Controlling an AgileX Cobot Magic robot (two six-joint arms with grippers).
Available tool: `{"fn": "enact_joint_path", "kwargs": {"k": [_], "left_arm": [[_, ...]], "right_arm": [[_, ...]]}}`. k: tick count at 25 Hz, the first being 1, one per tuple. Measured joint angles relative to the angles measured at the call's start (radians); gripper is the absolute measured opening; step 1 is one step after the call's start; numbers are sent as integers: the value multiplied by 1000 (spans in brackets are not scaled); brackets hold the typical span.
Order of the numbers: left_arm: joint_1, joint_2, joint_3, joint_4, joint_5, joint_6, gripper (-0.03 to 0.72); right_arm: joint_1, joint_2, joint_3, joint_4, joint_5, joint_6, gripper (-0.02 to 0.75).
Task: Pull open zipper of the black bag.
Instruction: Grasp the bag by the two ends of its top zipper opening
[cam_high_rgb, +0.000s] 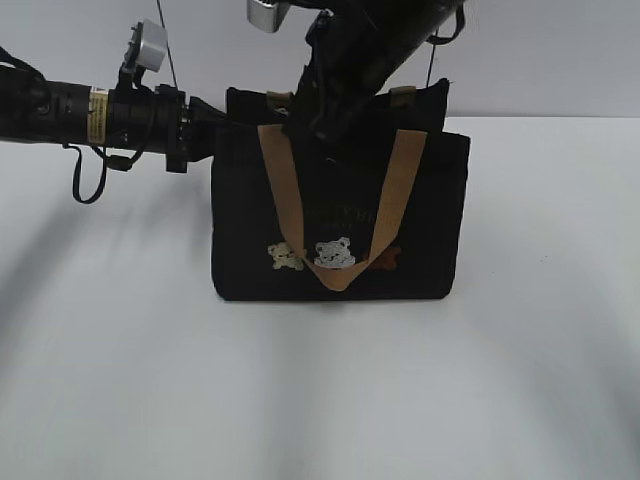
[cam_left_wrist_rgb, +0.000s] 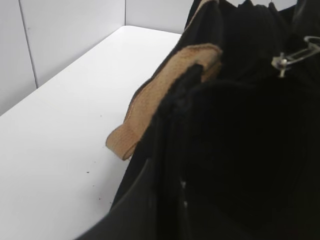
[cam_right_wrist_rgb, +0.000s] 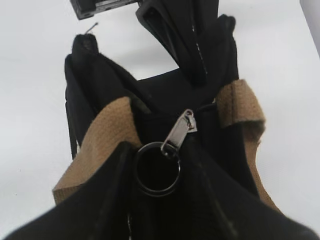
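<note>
Zipper ring (cam_right_wrist_rgb: 156, 175) between right fingers (cam_right_wrist_rgb: 107, 200)

Left arm (cam_high_rgb: 70, 112): black cylindrical links, with a pale label band bearing dark print and a yellow stripe. A black cable loops beneath it; a thin cable rises above. A small grey-white camera block (cam_high_rgb: 150, 45) sits on the wrist. Right arm (cam_high_rgb: 375, 50): black, angular housing, with a silver-grey block (cam_high_rgb: 268, 14) at its top.
</note>
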Motion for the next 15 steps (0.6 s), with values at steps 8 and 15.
{"fn": "enact_joint_path", "kwargs": {"k": [8, 15], "left_arm": [[0, 0, 0, 1, -4, 0, 11], [0, 0, 0, 1, -5, 0, 11]], "right_arm": [[0, -7, 0, 0, 19, 2, 249], [-1, -33, 0, -15, 54, 19, 249]]}}
